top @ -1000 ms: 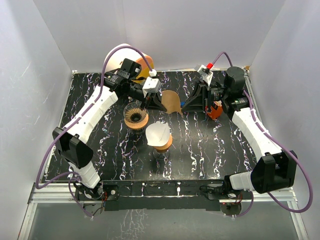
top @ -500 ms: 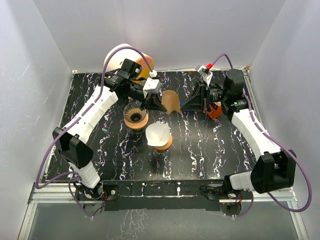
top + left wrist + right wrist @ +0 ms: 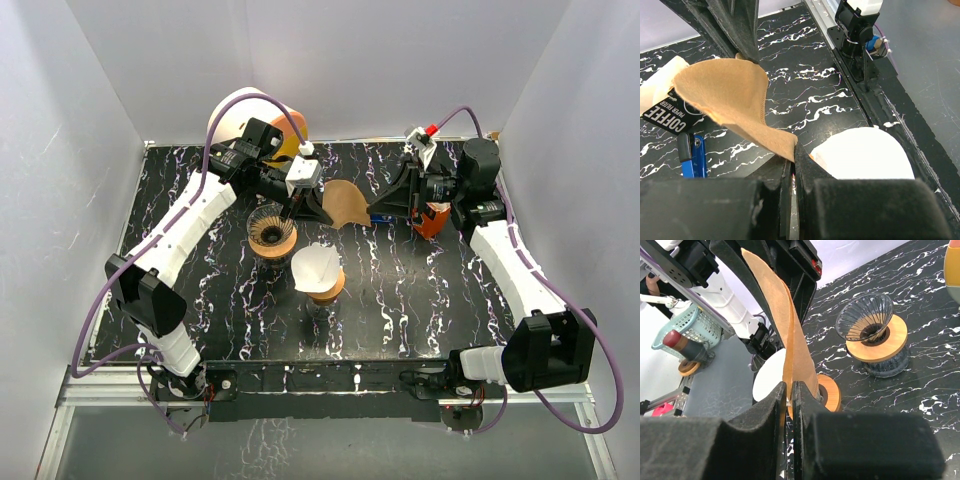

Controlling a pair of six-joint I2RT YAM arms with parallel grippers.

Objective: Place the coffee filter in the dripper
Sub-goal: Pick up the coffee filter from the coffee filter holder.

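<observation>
The left gripper [image 3: 792, 152] is pinching a corner of the brown coffee filter [image 3: 343, 203], jaws fully closed on it; the right gripper [image 3: 789, 390] is straddling the opposite edge, jaws a sliver apart, and I cannot tell whether it is gripping; the filter is hanging above the counter [image 3: 420, 290], near the glass dripper [image 3: 270, 232]

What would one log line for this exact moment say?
left end effector: shut on brown filter | right end effector: slightly open around same filter | glass dripper: empty | filter not yet placed
</observation>
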